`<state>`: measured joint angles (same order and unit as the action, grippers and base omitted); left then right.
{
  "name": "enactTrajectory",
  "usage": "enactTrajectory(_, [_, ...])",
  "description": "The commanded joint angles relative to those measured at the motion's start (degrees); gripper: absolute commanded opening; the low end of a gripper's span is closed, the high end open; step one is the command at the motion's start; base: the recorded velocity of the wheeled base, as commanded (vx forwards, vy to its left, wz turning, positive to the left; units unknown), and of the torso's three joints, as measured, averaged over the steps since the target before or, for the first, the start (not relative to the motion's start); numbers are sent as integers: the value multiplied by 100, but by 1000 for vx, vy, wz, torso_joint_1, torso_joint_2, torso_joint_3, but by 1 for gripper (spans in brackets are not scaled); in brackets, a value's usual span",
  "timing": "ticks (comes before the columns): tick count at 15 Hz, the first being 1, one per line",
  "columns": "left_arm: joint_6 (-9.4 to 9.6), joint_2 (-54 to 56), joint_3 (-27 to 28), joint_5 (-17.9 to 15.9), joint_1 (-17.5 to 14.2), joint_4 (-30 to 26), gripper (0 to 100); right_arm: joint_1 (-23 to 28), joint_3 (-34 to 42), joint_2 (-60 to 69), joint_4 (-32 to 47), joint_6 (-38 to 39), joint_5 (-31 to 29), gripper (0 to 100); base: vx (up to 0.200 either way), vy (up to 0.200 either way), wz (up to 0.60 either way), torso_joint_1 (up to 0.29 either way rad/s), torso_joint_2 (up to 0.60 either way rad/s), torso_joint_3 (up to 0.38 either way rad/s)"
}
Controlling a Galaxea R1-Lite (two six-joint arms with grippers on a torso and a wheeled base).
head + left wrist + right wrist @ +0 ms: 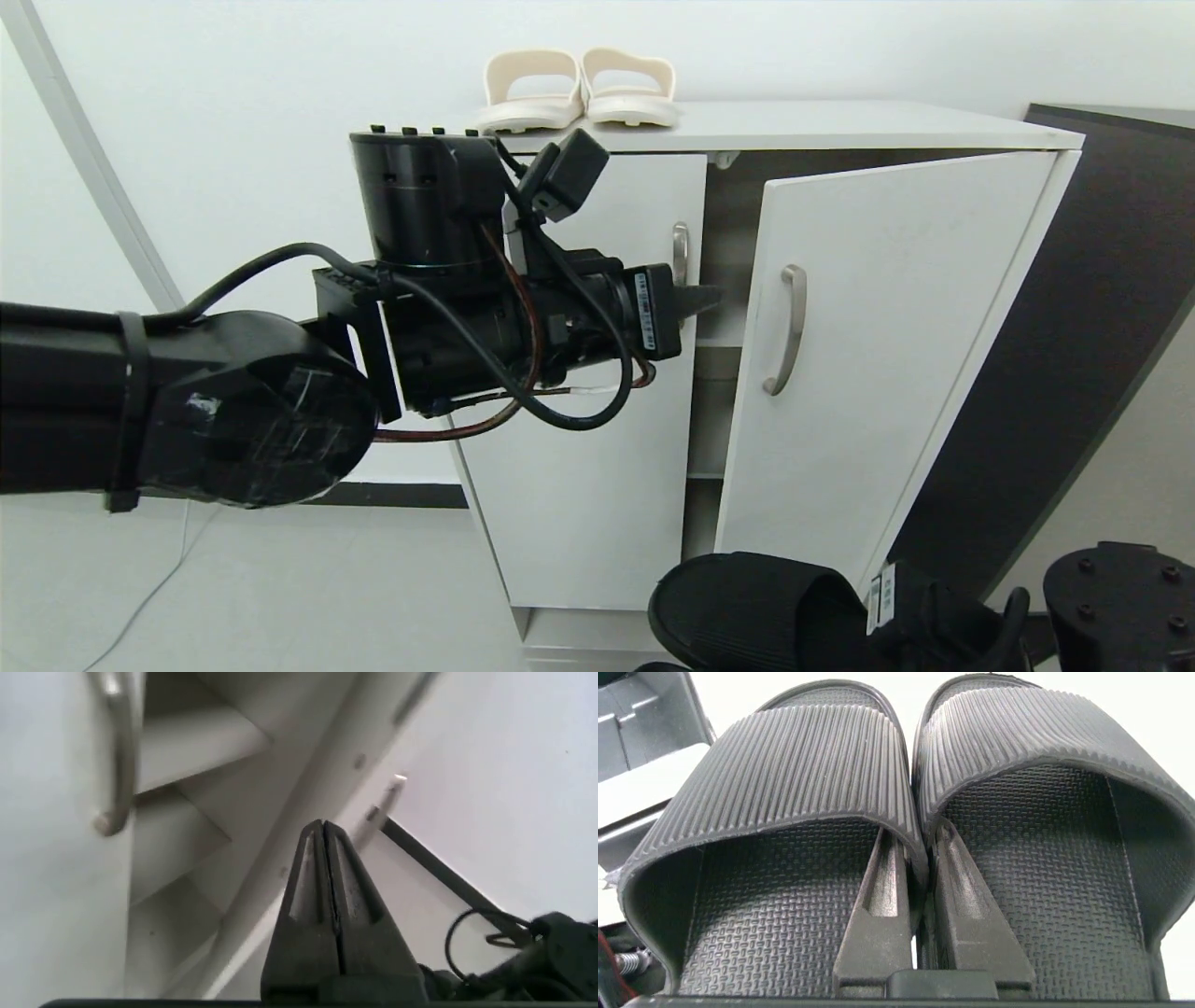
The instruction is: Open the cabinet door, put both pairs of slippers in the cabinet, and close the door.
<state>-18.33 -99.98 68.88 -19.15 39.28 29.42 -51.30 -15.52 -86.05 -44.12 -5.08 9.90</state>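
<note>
The white cabinet [840, 126] has its right door [887, 327] swung partly open, and the left door [597, 485] is closed. A cream pair of slippers [579, 89] rests on the cabinet top. My left gripper [709, 297] [323, 829] is shut and empty, its tip in the gap between the doors beside the left door's handle [681, 252]. The black pair of slippers [756, 607] [906, 812] hangs low in front of the cabinet. My right gripper [915, 859] is shut on the two slippers' touching inner walls.
Shelves [206, 737] show inside the cabinet through the gap. The right door's handle [792, 327] faces me. A dark wall panel [1074, 327] stands right of the cabinet. A thin cable [140, 607] lies on the floor at left.
</note>
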Motion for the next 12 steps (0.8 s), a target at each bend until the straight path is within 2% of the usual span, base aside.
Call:
enactTrajectory(1, [-153, -356, 214, -10, -184, 231, 0, -12, 5, -34, 0, -1, 3, 0, 0, 0, 0, 0, 0, 0])
enactTrajectory(2, [-390, -585, 390, -1, -184, 442, 0, -29, 14, -34, 0, -10, 3, 0, 0, 0, 0, 0, 0, 0])
enactTrajectory(3, [-434, -752, 521, -1, -184, 548, 0, -100, 40, -26, 0, -10, -6, 0, 0, 0, 0, 0, 0, 0])
enactTrajectory(10, [-452, -1376, 1172, 25, -157, 574, 0, -117, 58, -201, -9, -1, 3, 0, 0, 0, 0, 0, 0, 0])
enactTrajectory(12, [-460, -1481, 1260, 272, -157, 592, 0, -117, 58, -201, 0, -1, 3, 0, 0, 0, 0, 0, 0, 0])
